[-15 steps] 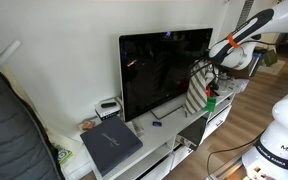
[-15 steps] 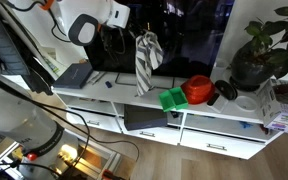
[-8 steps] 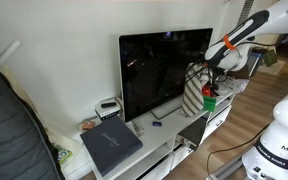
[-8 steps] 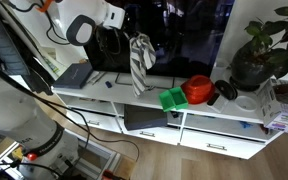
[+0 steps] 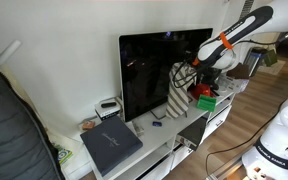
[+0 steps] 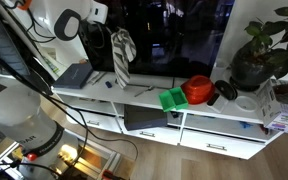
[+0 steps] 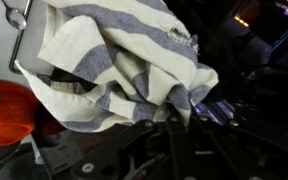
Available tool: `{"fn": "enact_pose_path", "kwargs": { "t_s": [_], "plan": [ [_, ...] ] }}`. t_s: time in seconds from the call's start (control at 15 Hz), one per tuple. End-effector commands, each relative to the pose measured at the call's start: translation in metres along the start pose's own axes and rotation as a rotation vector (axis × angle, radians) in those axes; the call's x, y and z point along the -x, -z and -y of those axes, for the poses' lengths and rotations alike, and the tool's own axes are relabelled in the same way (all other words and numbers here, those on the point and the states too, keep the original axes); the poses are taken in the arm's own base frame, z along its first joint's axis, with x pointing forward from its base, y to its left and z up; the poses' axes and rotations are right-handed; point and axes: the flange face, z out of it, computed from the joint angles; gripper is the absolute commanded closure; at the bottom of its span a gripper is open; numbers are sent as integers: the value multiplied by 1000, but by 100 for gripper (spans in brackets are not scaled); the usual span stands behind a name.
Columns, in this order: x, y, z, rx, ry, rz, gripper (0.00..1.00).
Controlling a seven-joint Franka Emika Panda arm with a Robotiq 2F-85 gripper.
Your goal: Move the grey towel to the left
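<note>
The grey and white striped towel point(image 5: 179, 90) hangs from my gripper point(image 5: 187, 68) in front of the black TV screen point(image 5: 149, 70), above the white TV stand. In an exterior view the towel point(image 6: 121, 55) dangles below the gripper point(image 6: 114, 33) over the stand's top near the TV's edge. In the wrist view the towel point(image 7: 114, 60) fills the upper frame, bunched between the black fingers point(image 7: 169, 105). The gripper is shut on the towel's top.
A red bowl point(image 6: 198, 90) and a green box point(image 6: 173, 98) sit on the stand point(image 6: 149, 106). A dark flat box point(image 5: 111, 145) lies at one end of the stand. A potted plant point(image 6: 259, 50) stands at the far end. Cables hang below the stand.
My gripper has carried the hanging towel sideways along the TV front, away from the red bowl and green box and toward the flat box end of the stand.
</note>
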Motion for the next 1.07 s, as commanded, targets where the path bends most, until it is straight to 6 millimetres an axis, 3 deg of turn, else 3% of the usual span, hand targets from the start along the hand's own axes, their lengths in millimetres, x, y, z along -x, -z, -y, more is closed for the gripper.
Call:
{"fn": "enact_pose_path", "kwargs": {
  "t_s": [0.0, 0.27, 0.8, 0.87, 1.0],
  "plan": [
    [16, 2, 13, -25, -22, 30, 98],
    [27, -8, 9, -23, -9, 17, 98],
    [59, -49, -22, 35, 21, 0, 96],
    [61, -53, -25, 43, 23, 5, 67],
    [61, -56, -30, 54, 29, 12, 60]
  ]
}}
